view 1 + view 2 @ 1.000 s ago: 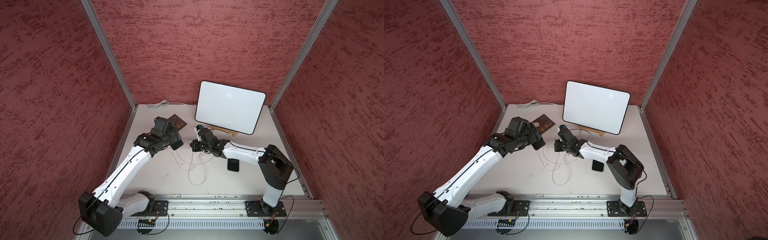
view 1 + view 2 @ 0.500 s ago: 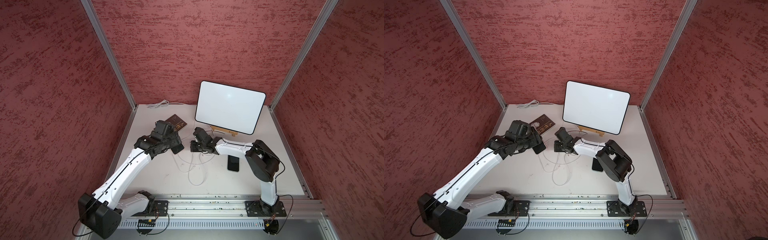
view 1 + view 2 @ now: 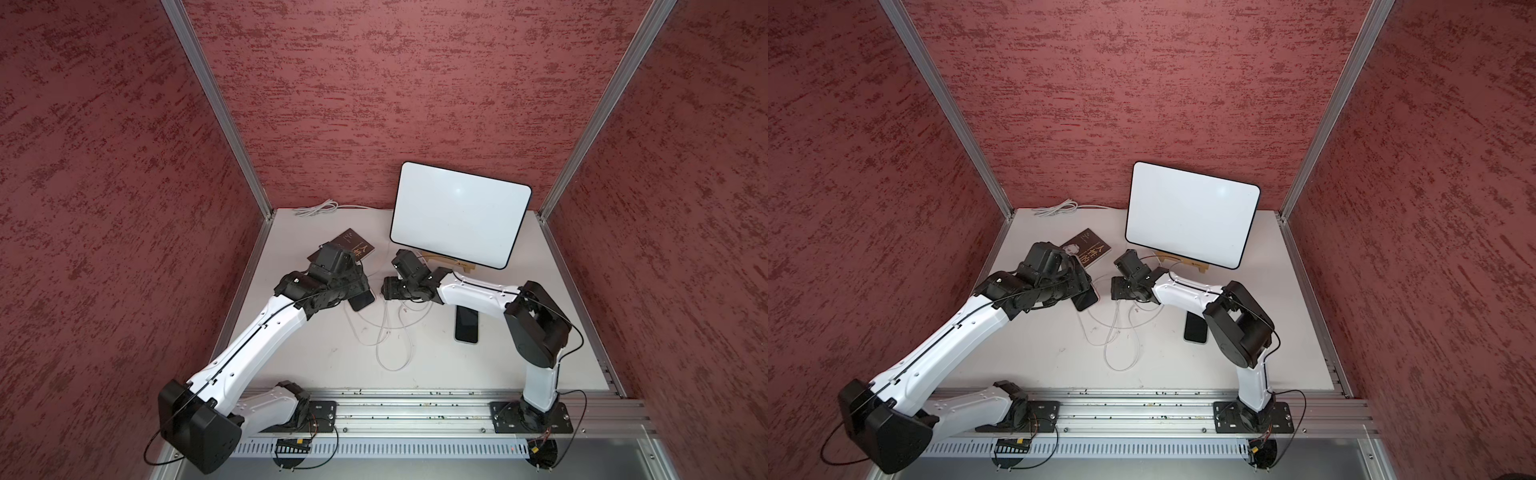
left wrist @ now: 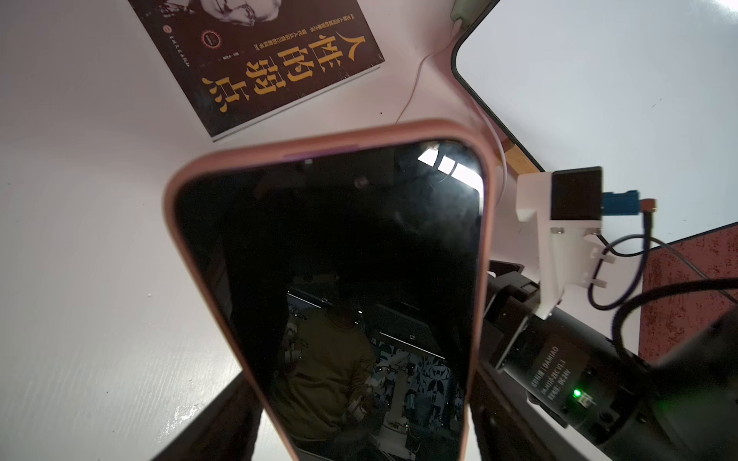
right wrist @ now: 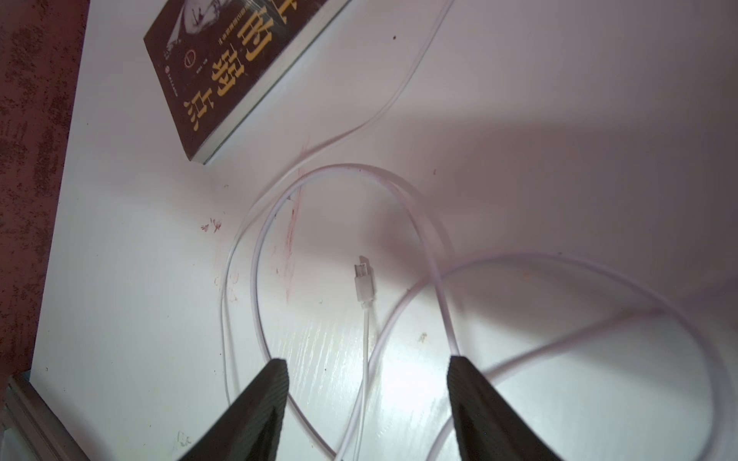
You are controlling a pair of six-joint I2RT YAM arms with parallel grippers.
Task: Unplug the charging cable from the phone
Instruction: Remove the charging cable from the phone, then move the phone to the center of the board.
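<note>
Found left gripper (image 4: 359, 399) clenched on pink-cased phone (image 4: 327, 279), filling frame centre. Noted right gripper (image 5: 367, 361) released, jaws wide. Observed charging cable plug (image 5: 364, 285) lying loose on table (image 5: 559, 119), mid-frame.

Top views: bright, even overhead light; faint glare spot on the whiteboard (image 3: 459, 216); weak shadows.
Left wrist: dark phone (image 4: 327, 279) screen mirrors a bright patch; its edge closest to the lens blurs.
Right wrist: broad soft shadow crosses the table (image 5: 559, 99); cable (image 5: 351, 165) slightly soft.

Phone (image 4: 327, 279) lower end cut off; book (image 4: 255, 60) cropped.
</note>
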